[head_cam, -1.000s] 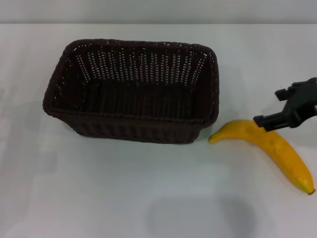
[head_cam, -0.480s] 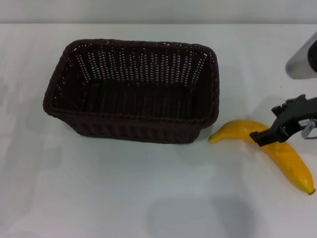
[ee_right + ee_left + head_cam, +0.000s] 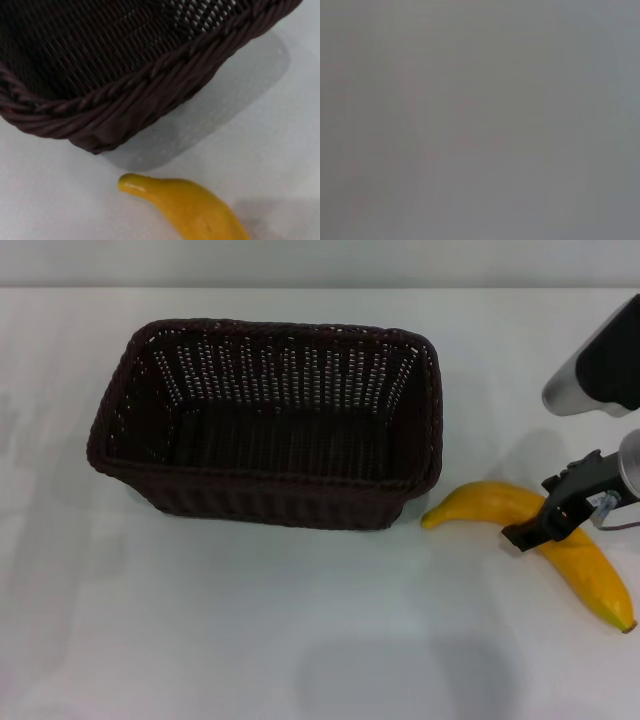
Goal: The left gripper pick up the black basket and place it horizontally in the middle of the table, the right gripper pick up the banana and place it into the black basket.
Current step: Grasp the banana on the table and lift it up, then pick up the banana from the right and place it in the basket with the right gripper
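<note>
Banana (image 3: 540, 530) lies on tabletop (image 3: 250, 640), just right of basket (image 3: 270, 425), which sits mid-table, long side across. Right gripper (image 3: 545, 525) over its middle; jaws open. Light, smooth, bruisable: grip mid-body, gently. Left gripper unseen. No writing visible.

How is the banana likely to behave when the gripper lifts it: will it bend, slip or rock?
The banana looks firm and thick, so it probably stays stiff. Its skin appears smooth and glossy, so it may slip. It lies curved on the table, and the right gripper sits over its middle, so either end could dip or swing if the hold is off balance.
</note>
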{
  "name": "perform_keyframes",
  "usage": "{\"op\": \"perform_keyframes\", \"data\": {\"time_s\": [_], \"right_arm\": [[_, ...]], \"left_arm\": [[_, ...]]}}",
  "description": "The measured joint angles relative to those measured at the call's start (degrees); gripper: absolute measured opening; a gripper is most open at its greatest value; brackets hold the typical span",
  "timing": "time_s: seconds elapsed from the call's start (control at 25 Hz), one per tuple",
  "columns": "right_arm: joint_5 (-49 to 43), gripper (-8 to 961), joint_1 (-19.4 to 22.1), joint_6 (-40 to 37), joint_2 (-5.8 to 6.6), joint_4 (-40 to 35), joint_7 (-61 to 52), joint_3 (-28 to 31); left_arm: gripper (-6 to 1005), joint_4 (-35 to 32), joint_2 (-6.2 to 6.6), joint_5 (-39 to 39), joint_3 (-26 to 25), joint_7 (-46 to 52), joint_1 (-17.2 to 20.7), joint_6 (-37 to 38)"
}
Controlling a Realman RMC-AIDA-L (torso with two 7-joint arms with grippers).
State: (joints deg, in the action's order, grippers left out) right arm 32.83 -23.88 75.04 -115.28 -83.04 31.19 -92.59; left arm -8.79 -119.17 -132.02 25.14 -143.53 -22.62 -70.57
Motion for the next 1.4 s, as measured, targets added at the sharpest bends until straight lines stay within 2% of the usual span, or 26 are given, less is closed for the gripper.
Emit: {"op": "perform_keyframes", "data": {"time_s": [0.08,0.48,0.6,0.92,1.08,1.24,1.4], "right_arm": [[-0.1,856,-0.4,0.2,0.03,0.2,0.1,-0.3],[-1.3,681,-0.6,1.2,0.14,-0.4,1.5,0.2],[-1.4,486,-0.2,1.2,0.14,-1.3,1.6,1.5],[-7.6,488,0.3,-0.1,0.16,-5.1,2.1,12.6],[-5.6,490,-1.3,-2.3,0.15,-9.6,5.8,17.5],[1.2,492,-3.7,-6.7,0.11,-12.6,12.4,17.3],[10.6,494,-8.5,-12.4,0.03,-9.4,21.3,15.2]], "left_arm": [[864,0.0,-0.01,0.0,0.0,0.0,0.0,0.0],[865,0.0,-0.01,-0.1,-0.1,0.1,-0.2,0.0],[865,0.0,-0.02,-0.5,-0.1,0.1,-0.2,0.0],[865,0.0,-0.01,-1.2,-0.1,0.0,-0.1,0.0],[865,0.0,-0.01,-1.7,-0.1,0.1,-0.1,0.0],[865,0.0,0.01,-1.7,-0.1,0.1,-0.1,0.0],[864,0.1,-0.02,-1.8,0.1,0.0,-0.2,0.0]]}}
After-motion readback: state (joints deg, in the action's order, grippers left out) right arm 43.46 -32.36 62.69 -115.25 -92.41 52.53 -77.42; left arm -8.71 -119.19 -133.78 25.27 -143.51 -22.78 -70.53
